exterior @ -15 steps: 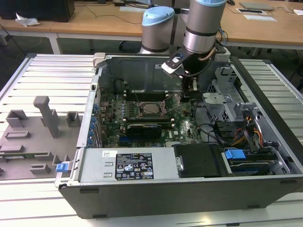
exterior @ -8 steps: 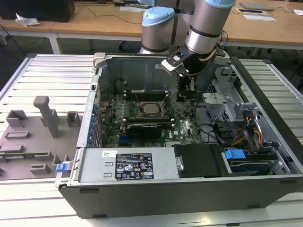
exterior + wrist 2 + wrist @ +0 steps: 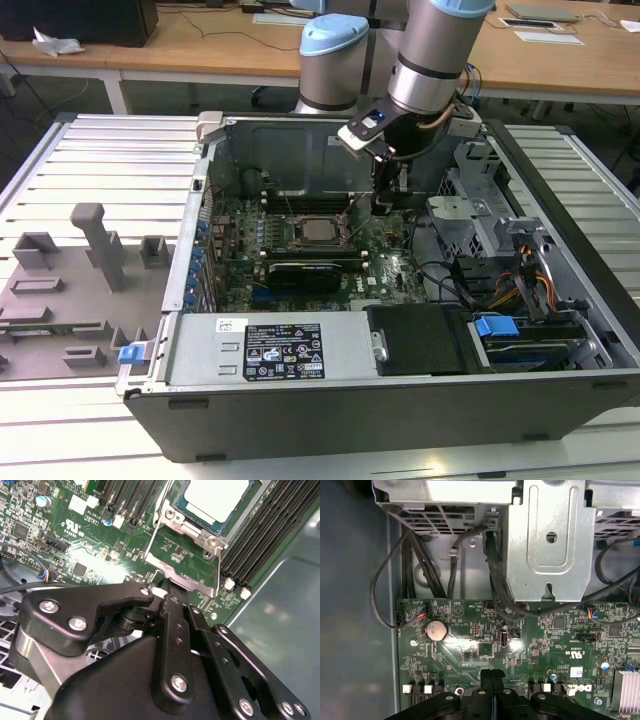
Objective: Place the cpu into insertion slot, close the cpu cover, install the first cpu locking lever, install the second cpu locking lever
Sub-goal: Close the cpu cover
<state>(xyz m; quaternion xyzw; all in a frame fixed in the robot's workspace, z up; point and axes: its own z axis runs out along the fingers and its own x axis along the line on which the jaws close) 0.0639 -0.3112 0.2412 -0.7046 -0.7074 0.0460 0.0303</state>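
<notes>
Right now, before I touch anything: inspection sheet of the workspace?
Surface: slatted metal table bearing open grey computer case.
Job's things: dull silver square cpu lies uncovered in its socket beside grey metal cover frame, which stands open.
Clutter: grey moulded fixture tray, on the exterior view's left.
End effector: black end effector shut, tips at the cover's edge.
Cables: black cable bundle beside green motherboard.
Surroundings: wooden desks behind.
</notes>
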